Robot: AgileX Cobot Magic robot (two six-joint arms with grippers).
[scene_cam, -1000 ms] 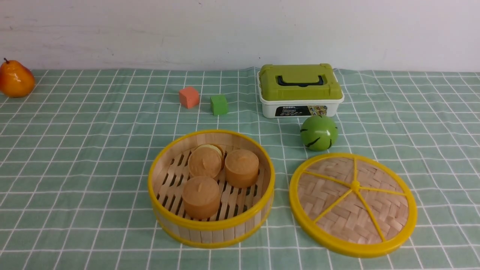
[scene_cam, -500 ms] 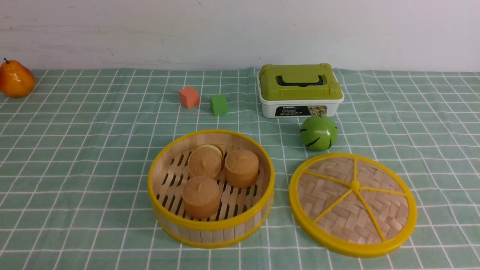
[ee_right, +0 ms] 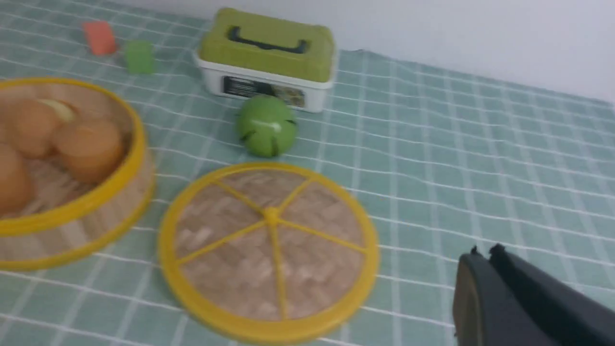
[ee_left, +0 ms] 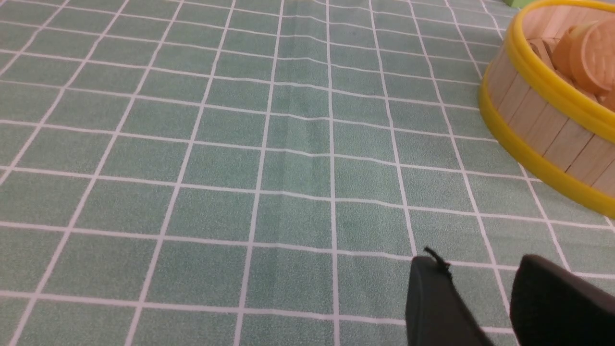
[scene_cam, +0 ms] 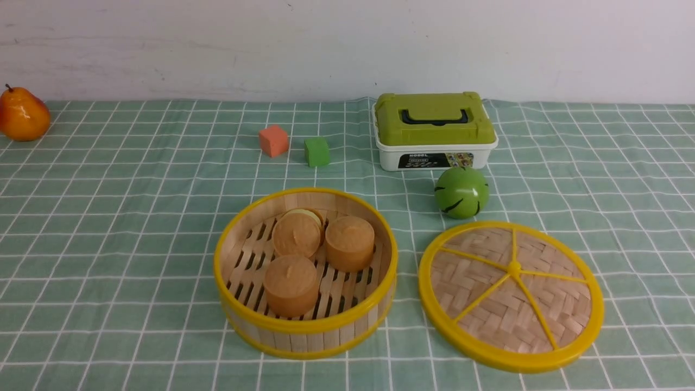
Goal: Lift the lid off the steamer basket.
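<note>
Your right end effector (ee_right: 483, 253) is closed on nothing, near the lid (scene_cam: 510, 296). Your left end effector (ee_left: 480, 283) has its jaws parted and empty, near the steamer basket (scene_cam: 305, 326). The lid lies flat on the surface (scene_cam: 108, 244), just right of the uncovered steamer basket, not touching it. Behind sit a green ball (scene_cam: 461, 192), then a green-lidded box (scene_cam: 434, 130).
</note>
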